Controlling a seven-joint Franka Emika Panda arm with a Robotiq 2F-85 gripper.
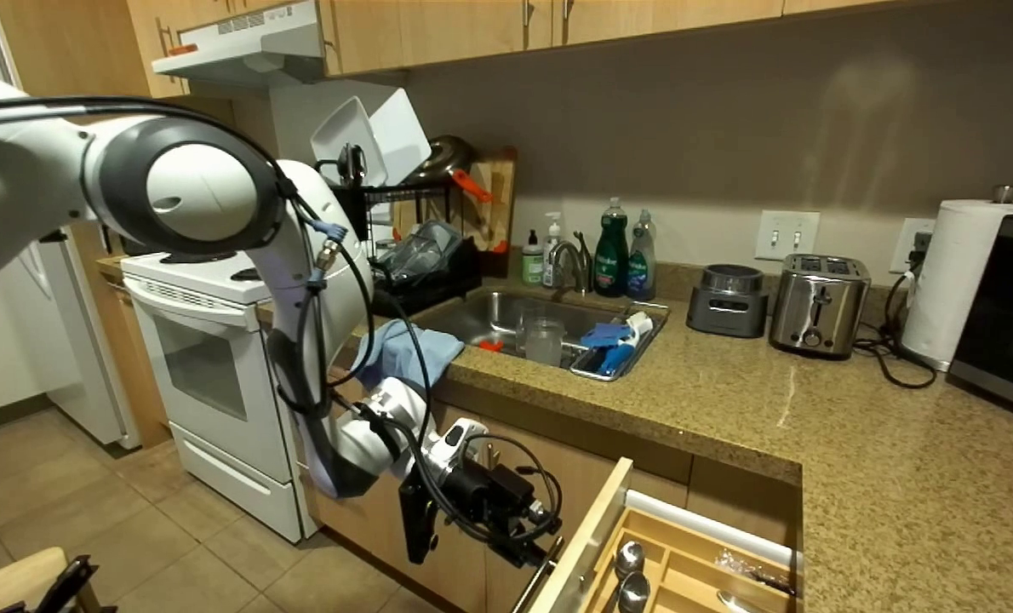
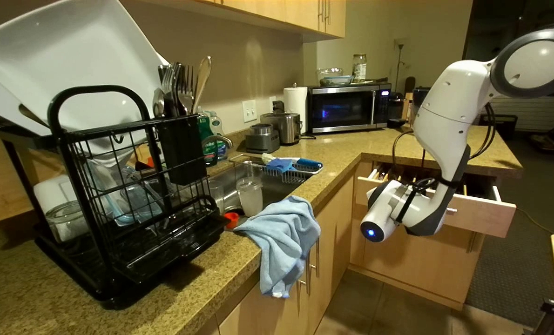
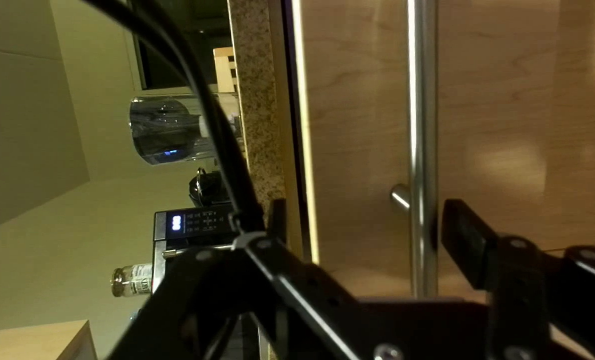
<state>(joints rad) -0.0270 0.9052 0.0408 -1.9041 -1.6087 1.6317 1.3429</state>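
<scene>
- You had one counter [image 1: 898, 468] around you, its top turning an inner corner.
- You had one arm [image 1: 191, 196], so no other could be nearer.
- One drawer [image 2: 484, 216] stood pulled out beneath the counter's edge, near that inner corner.
- Its one drawer front [image 3: 357, 100] had its outer face toward you.
- One wooden tray [image 1: 683, 583] lay in the drawer, behind the drawer front; the view cut it off, so you could not count all its compartments.
- Your one gripper [image 3: 367, 220] stood at the drawer front, its jaws apart, with nothing seen clamped in them.
- One bar handle [image 3: 422, 125] was fixed to the drawer front, its long axis parallel to the top edge and square to the line from fingertip to fingertip. In the wrist view it crossed the gap between your gripper's two fingers [image 3: 470, 245], off-centre: just beside the one farther from the top edge, well apart from the one near that edge. You could not tell whether it lay inside their reach or just ahead of the tips, nor whether the closer one touched it.
- One clear-wrapped bundle [image 1: 735, 562] lay in the tray, well away from the drawer front.
- Two spoons [image 1: 630, 558] showed their bowls in a single compartment nearer the drawer front.
- One silvery piece [image 1: 732, 601] showed only in part, too cut off for you to name.
- One post [image 3: 401, 197] of the bar handle was in sight.
</scene>
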